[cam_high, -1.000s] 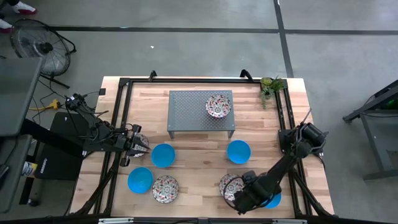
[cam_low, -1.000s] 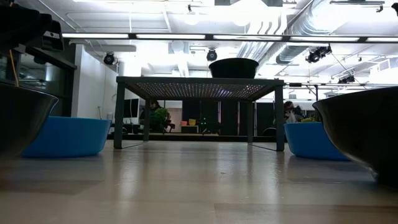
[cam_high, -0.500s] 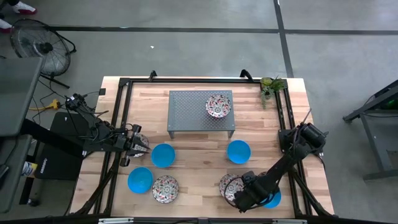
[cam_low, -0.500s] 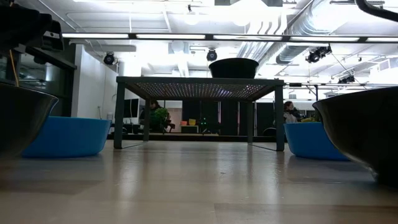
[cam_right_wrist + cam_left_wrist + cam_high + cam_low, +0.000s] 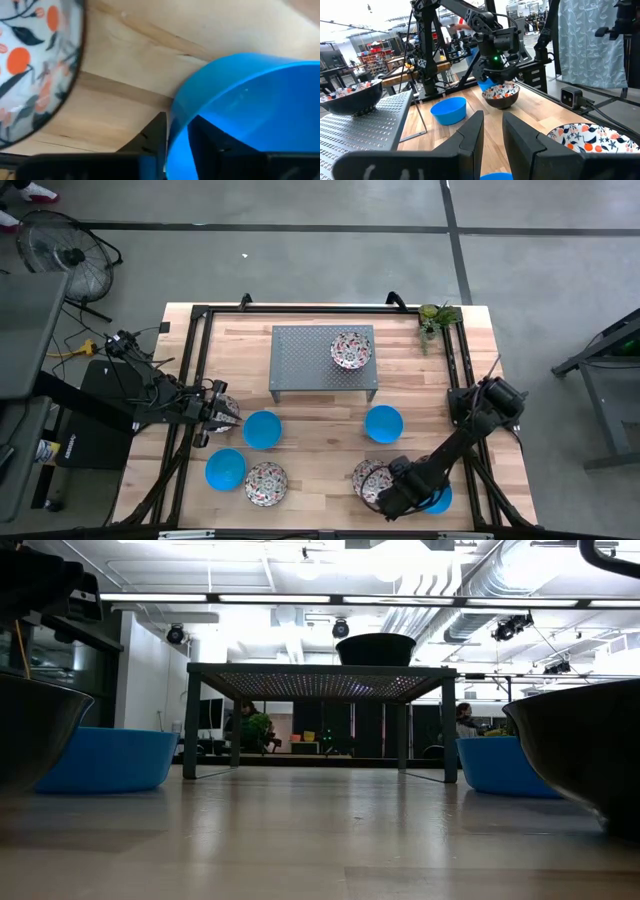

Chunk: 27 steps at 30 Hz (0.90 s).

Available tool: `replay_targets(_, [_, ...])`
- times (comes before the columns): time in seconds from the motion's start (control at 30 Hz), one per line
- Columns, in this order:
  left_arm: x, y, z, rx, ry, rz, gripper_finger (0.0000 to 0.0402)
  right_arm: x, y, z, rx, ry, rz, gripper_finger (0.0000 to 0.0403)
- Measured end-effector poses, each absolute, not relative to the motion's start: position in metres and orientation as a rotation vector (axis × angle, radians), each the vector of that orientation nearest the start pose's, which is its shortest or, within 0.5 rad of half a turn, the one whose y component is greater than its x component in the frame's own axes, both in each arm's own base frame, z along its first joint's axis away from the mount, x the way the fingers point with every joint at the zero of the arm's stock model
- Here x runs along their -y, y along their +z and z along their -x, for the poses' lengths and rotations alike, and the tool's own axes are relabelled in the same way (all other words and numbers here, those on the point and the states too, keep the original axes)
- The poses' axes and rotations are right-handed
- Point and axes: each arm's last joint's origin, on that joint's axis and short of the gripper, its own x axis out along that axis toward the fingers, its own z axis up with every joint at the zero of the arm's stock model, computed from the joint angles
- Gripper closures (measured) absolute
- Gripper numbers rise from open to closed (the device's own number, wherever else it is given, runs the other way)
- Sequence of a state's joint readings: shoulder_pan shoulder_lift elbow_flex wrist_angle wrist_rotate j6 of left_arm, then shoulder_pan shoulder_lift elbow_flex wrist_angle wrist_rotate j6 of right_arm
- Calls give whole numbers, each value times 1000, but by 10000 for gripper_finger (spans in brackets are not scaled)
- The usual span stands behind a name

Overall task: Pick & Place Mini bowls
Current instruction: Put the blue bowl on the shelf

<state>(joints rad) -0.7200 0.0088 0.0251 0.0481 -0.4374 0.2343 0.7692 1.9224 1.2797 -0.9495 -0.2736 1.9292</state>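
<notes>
While pinched by its rim in the right gripper [image 5: 177, 137] near the table's [image 5: 320, 395] front right corner, bright blue mini bowl [image 5: 245, 110], plain, glossy, beside floral speckled bowl [image 5: 30, 60], left gripper [image 5: 492, 135] narrowly parted, empty, at left edge.

This is a robotics lab or workshop — an open industrial hall, not a home. The high view shows a wooden table [image 5: 320, 440] boxed in a black metal frame [image 5: 200, 315] on a bare concrete floor [image 5: 300, 240], with a floor fan [image 5: 65, 255] at ten o'clock. The low view shows exposed ceiling ducts [image 5: 480, 580] and strip lights [image 5: 330, 598]. The left wrist view shows a second wooden workbench [image 5: 407, 75] behind — cluttered shelving beyond it.
</notes>
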Motion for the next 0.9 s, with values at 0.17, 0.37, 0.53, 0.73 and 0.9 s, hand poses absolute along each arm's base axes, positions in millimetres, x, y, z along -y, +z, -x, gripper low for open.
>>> replay_targets(0.17, [53, 176, -79, 87, -275, -197, 335, -239, 166, -236, -1665, -880, -942, 392])
replay_targets(0.37, [53, 176, -79, 87, -275, -197, 335, -240, 168, -234, -1725, -788, -886, 400])
replay_targets(0.53, [53, 176, -79, 87, -275, -197, 335, -242, 169, -231, -1783, -687, -813, 401])
replay_targets(0.73, [53, 176, -79, 88, -275, -197, 335, -241, 182, -222, -1805, -592, -747, 402])
replay_targets(0.9, [53, 176, -79, 88, -275, -197, 335, -234, 204, -210, -1739, -543, -673, 402])
